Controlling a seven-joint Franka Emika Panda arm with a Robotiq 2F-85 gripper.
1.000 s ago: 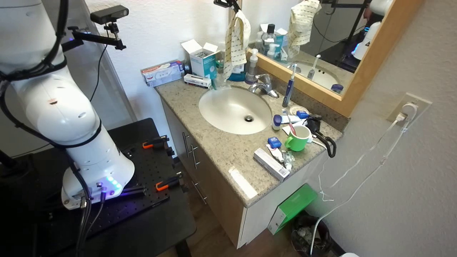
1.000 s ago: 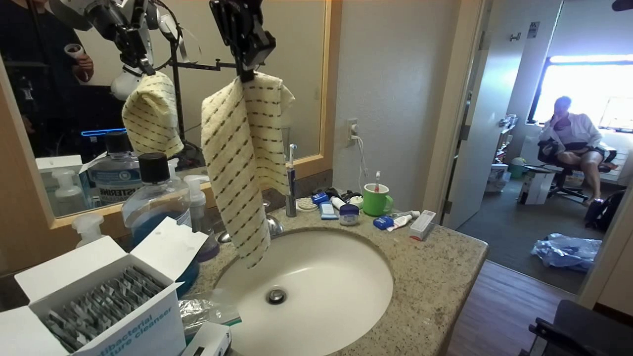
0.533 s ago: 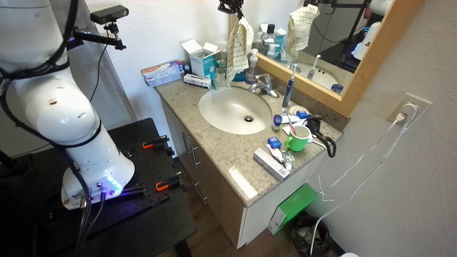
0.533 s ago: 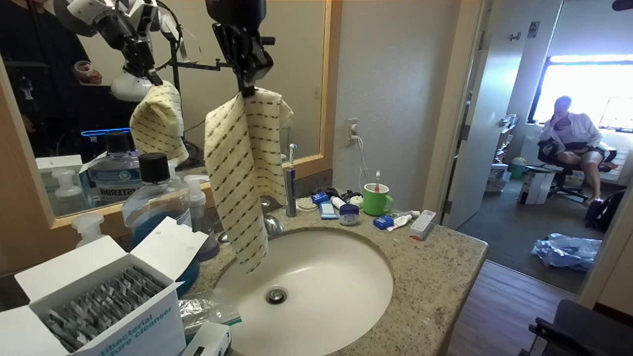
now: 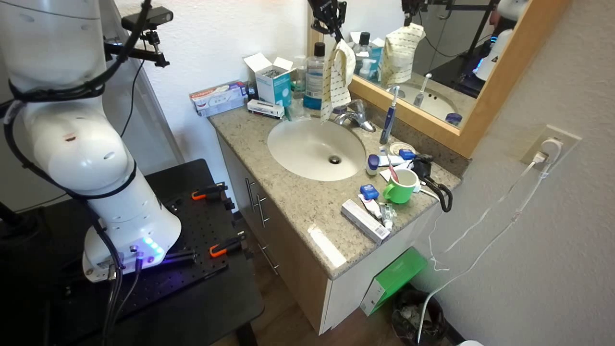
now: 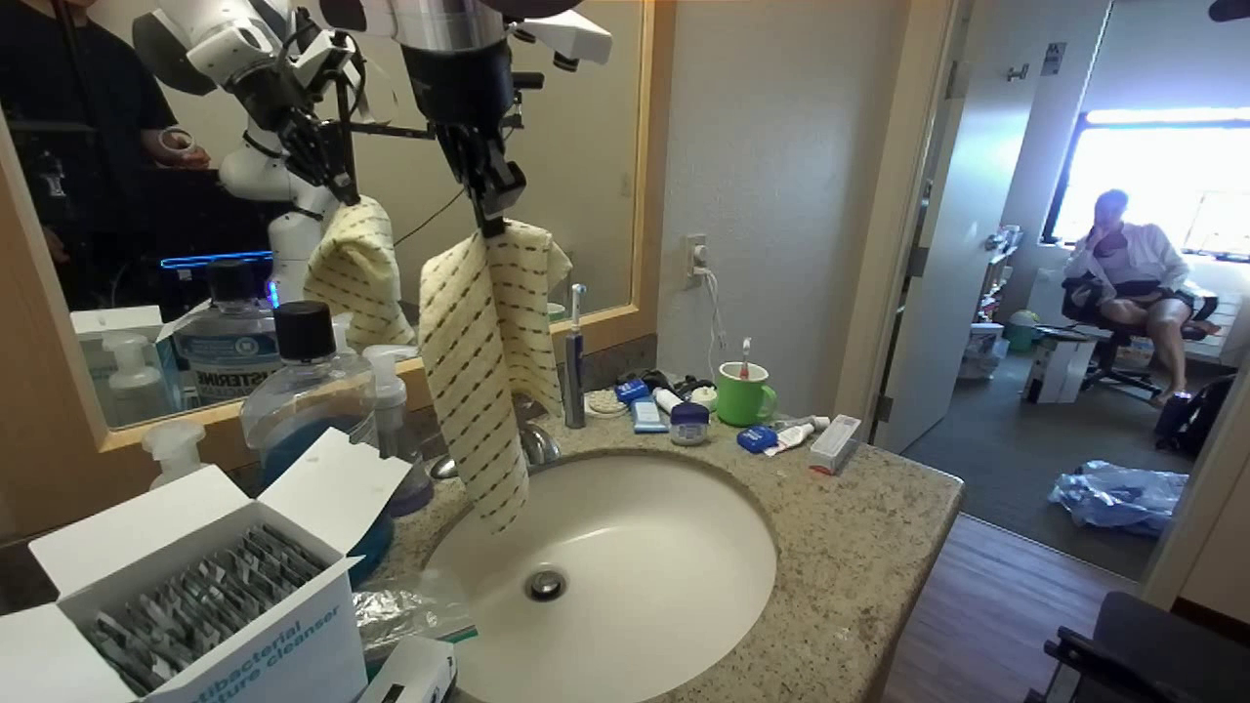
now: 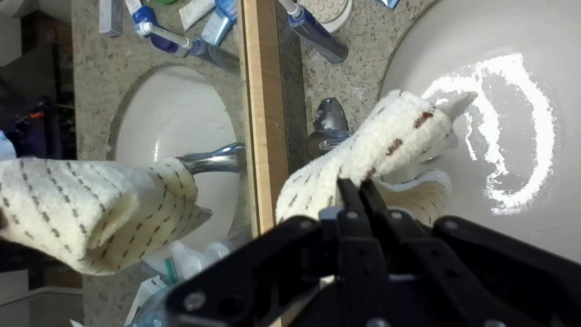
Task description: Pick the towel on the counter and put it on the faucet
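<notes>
The towel is cream with dark dashes. It hangs folded from my gripper in both exterior views (image 5: 336, 72) (image 6: 469, 351), and its lower end is over the back edge of the sink. My gripper (image 5: 338, 38) points down with its fingers shut on the towel's top; it also shows in the wrist view (image 7: 356, 184), with the towel (image 7: 395, 131) draped on both sides of the fingertips. The chrome faucet (image 5: 356, 117) stands behind the sink, just right of the towel's lower end. The towel partly hides the faucet in an exterior view (image 6: 540, 444) and in the wrist view (image 7: 330, 118).
The wood-framed mirror (image 5: 413, 115) is close behind the towel and reflects it. A mouthwash bottle (image 5: 314, 79), soap pump (image 6: 391, 430) and open box (image 6: 244, 625) stand on one side. An upright electric toothbrush (image 6: 574, 371) and green mug (image 6: 744, 395) stand beyond the faucet. The sink (image 5: 293, 158) lies in front.
My gripper and the towel have moved down and toward the faucet. In an exterior view they have shifted right, uncovering the mouthwash bottle. The towel has stayed in the gripper.
</notes>
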